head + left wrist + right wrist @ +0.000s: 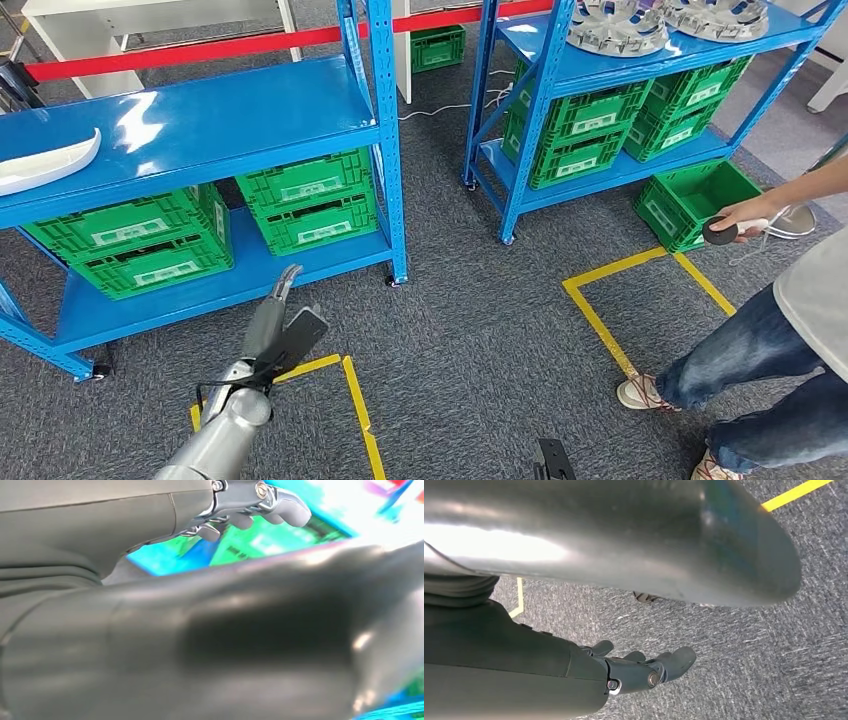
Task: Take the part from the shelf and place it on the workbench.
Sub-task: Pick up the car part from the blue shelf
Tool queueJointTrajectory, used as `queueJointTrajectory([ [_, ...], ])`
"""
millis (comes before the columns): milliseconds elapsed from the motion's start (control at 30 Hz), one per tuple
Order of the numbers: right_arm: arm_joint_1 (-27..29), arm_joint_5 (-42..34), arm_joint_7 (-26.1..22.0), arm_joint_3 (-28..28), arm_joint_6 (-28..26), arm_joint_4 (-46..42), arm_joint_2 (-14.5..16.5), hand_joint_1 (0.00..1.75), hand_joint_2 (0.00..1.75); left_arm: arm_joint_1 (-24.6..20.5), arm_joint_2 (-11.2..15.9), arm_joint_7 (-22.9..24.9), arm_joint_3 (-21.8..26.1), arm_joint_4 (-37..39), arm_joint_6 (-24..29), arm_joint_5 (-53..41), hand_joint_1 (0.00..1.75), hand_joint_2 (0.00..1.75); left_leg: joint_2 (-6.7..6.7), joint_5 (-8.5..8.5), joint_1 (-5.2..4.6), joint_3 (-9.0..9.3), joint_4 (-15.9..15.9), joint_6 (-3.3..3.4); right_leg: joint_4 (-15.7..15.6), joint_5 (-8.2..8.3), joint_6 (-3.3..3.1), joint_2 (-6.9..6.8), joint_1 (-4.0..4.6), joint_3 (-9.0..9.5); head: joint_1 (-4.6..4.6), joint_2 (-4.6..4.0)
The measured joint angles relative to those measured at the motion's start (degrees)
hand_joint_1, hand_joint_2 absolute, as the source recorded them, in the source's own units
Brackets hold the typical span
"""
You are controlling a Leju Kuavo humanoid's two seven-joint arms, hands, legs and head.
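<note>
1. In the head view, the white curved part is seen lying on the top board of the left blue shelf, at its far left, close to the front edge. The left hand is raised over the grey carpet in front of that shelf, well apart from the part; its fingers are stretched forward and nothing is held. A person is standing at the right with a small dark object in one hand, beside yellow floor tape. A second blue shelf with green crates is placed further right.

2. In the left wrist view, the fingers are seen extended and empty, with green crates and blue board blurred behind them.

3. In the right wrist view, the right hand is hung over the carpet, fingers loosely curled, and nothing is gripped. A yellow tape line is seen far off.

4. The step in hand is judged to be the reach toward the part. It would best be approached from the front, with the arm lifted above the board's front lip before the hand is brought left.

5. The blue upright post at the shelf's right corner should be cleared. Open carpet is left between the two shelves, while the right side is narrowed by the person's legs.
</note>
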Motion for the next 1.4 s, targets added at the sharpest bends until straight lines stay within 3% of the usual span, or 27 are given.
queueJointTrajectory([
  [400,0.02,0.06,-0.24,0.0,0.42,0.0,-0.15,0.0,0.0,-2.79,-0.54,-1.03,-2.29,-3.53,-0.9,-3.07,0.0,0.0,-0.01,0.01,0.0,-0.02,0.0,0.0,0.0,0.0,0.01,0.0,0.0,-0.04,0.0,0.0],
  [700,0.02,0.16,-0.79,-0.1,0.62,0.0,-0.19,0.0,0.0,-8.12,-0.86,0.96,-4.76,-8.45,-6.16,-7.38,0.0,0.0,-0.01,0.02,-0.01,-0.03,0.02,0.01,0.0,0.03,0.04,0.0,-0.02,-0.04,-0.01,0.0],
  [1033,0.02,1.05,-1.03,-0.52,1.56,0.0,-0.37,0.0,0.0,-15.58,-0.49,4.76,-6.27,-17.92,-15.51,-12.17,0.0,0.0,-0.01,0.02,-0.01,-0.05,0.02,0.01,0.03,0.04,0.05,0.01,-0.02,-0.05,-0.01,0.0],
  [1400,-0.15,1.25,-1.03,-1.33,1.64,0.0,-0.51,0.0,0.0,-22.39,1.61,8.77,-8.21,-25.17,-19.31,-16.16,0.0,0.0,0.01,0.02,-0.01,-0.04,0.01,0.01,0.04,0.04,0.06,0.02,-0.02,-0.06,-0.01,0.0],
])
